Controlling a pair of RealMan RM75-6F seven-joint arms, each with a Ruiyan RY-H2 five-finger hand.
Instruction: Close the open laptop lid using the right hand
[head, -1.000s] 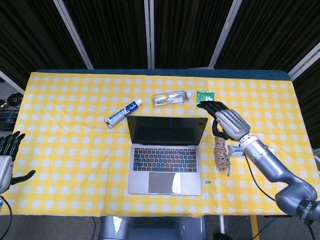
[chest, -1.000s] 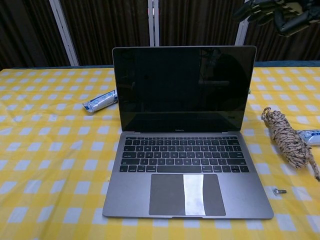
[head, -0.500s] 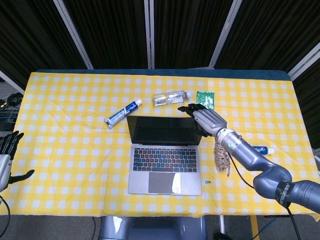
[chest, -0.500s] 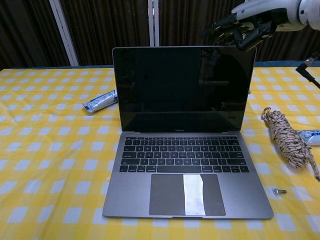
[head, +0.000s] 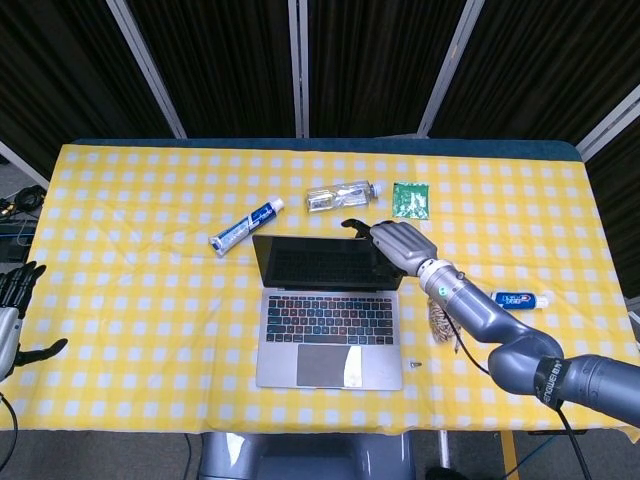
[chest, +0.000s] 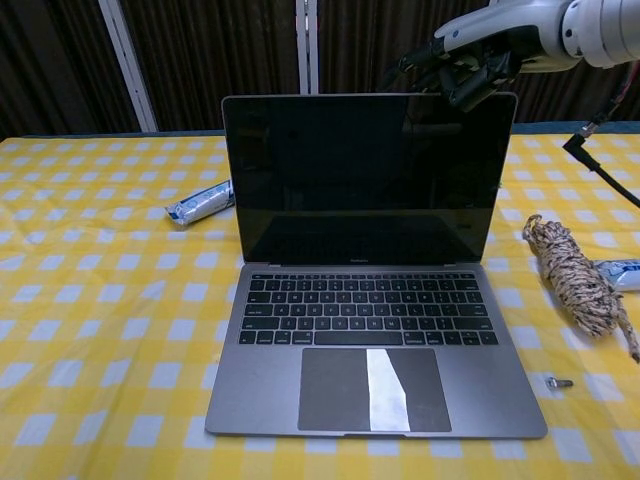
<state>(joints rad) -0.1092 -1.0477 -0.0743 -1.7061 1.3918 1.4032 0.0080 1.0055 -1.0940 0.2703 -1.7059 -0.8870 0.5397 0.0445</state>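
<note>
My right hand (head: 398, 243) sits at the lid's (chest: 368, 175) top right edge, fingers (chest: 468, 82) curled loosely, holding nothing; lid lies forward-below.

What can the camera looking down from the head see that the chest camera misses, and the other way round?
Only the head view shows the left hand off the table's left edge, the clear bottle and the green packet behind the laptop. Only the chest view shows the dark screen face-on. Both show the laptop, the right hand at the lid's top right corner, the rope bundle and the toothpaste tube.
</note>
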